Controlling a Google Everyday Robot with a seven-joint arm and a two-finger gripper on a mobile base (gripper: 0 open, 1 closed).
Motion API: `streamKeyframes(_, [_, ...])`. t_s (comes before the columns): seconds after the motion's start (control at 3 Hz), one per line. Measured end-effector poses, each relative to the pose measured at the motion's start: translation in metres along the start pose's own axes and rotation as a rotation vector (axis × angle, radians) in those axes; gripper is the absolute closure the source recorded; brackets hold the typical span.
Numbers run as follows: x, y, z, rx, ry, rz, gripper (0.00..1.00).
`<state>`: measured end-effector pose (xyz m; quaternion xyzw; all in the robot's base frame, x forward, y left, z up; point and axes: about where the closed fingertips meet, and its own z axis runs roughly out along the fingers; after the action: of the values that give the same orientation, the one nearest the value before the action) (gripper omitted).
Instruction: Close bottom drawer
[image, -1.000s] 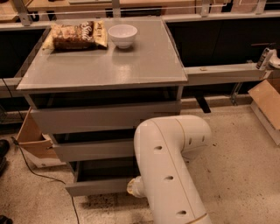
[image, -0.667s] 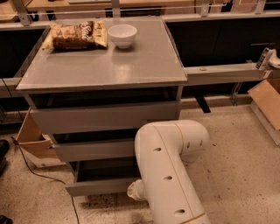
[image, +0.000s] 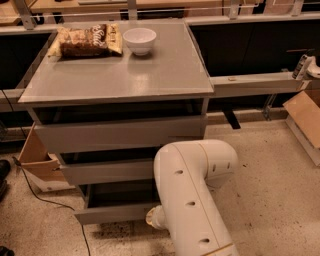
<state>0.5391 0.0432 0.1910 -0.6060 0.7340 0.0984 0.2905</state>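
Note:
The grey cabinet (image: 120, 80) has three drawer fronts. The bottom drawer (image: 112, 213) is the lowest and slimmest, with a plain handleless front. It stands pulled out, and its dark tray opening (image: 122, 193) shows above the front panel. My white arm (image: 192, 200) reaches down at the drawer's right end. My gripper (image: 153, 218) sits at the arm's lower tip, right by the drawer front's right end, mostly hidden behind the arm.
A snack bag (image: 89, 40) and a white bowl (image: 139, 39) sit on the cabinet top. A cardboard box (image: 35, 160) stands left of the cabinet, another (image: 306, 117) at the right. A black cable (image: 50, 202) runs over the speckled floor.
My arm has shifted very slightly. The bottom drawer stands about as far out as before.

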Motion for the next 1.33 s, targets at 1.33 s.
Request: streamKeyframes(1.33, [0.038,-0.088,0.021,0.186,0.034,-0.017,1.0])
